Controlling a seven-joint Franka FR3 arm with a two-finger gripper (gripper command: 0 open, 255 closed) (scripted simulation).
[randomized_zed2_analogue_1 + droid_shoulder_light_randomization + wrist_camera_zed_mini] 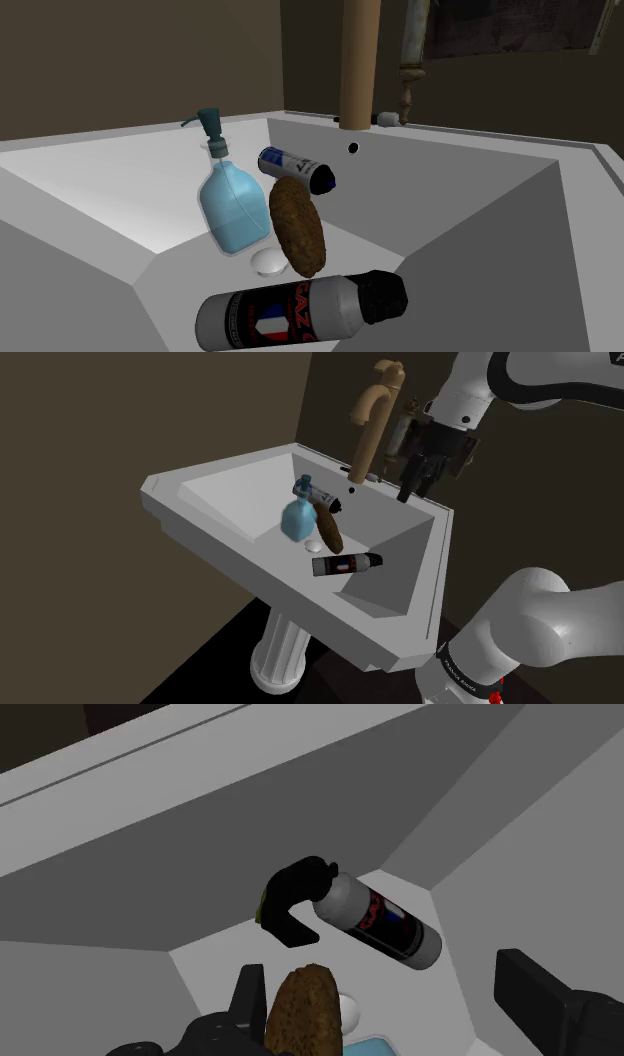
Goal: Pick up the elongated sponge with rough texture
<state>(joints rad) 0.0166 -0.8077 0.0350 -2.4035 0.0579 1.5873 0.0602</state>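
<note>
barely begun. gripper (408, 492) up beside the faucet (375, 412), fingers spread wide, clasping nothing. brown rough sponge (298, 227) down in the sink basin (100, 190), just beside the blue soap dispenser (232, 205). left to do: descend, clasp, lift.

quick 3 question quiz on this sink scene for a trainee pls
1. True or false: the hand is shut on the brown sponge.
2. Fill in: the pump bottle beside the sponge is ____.
3. In the second exterior view, which lies nearest the camera? A) sponge B) black-capped can C) pump bottle
Key: 1 false, it is open; 2 blue; 3 B.
</note>
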